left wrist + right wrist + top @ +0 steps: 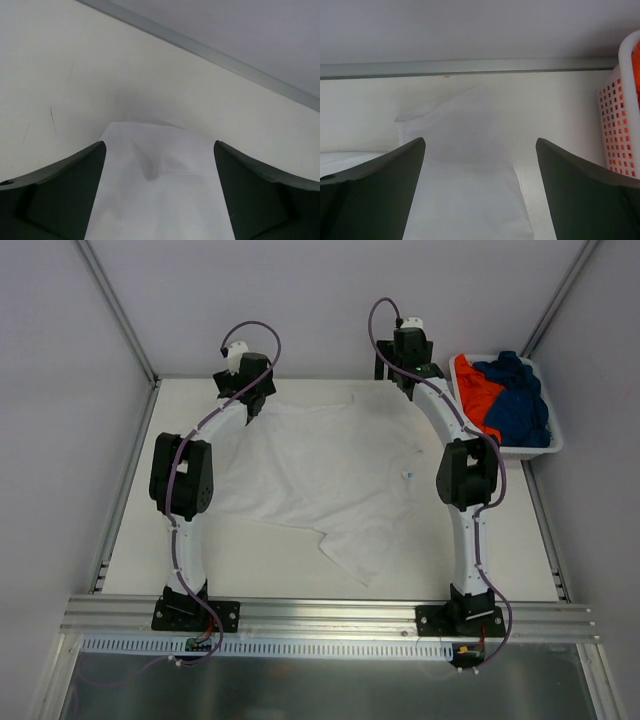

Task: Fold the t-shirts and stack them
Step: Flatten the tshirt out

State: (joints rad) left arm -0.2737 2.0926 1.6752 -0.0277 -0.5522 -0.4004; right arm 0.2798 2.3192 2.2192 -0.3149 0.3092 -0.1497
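A plain white short-sleeved cloth t-shirt lies spread across the pale tabletop between the two arms. It is rumpled rather than flat, and one flap points toward the near edge. A tiny blue mark shows on it close to the right arm.

The left hand hangs over the shirt's far-left corner. From its wrist camera its dark fingers stand wide apart, released, with a creased tongue of white cloth lying on the tabletop between them. Neither finger is pressing on the cloth.

The right hand is at the shirt's far-right corner, near the back edge of the tabletop. Its jaws are spread just as wide, grasping nothing. Between them the edge of the white shirt rests loose on the surface, with a grey metal rail running along the back behind it.

At the far right, just beside the right arm, sits a white rectangular plastic basket with perforated walls. A bright orange shirt and a dark blue shirt are bundled in it, unfolded, the orange one on the side nearer the arm. The orange colour shows through the basket's holes in the right wrist view.
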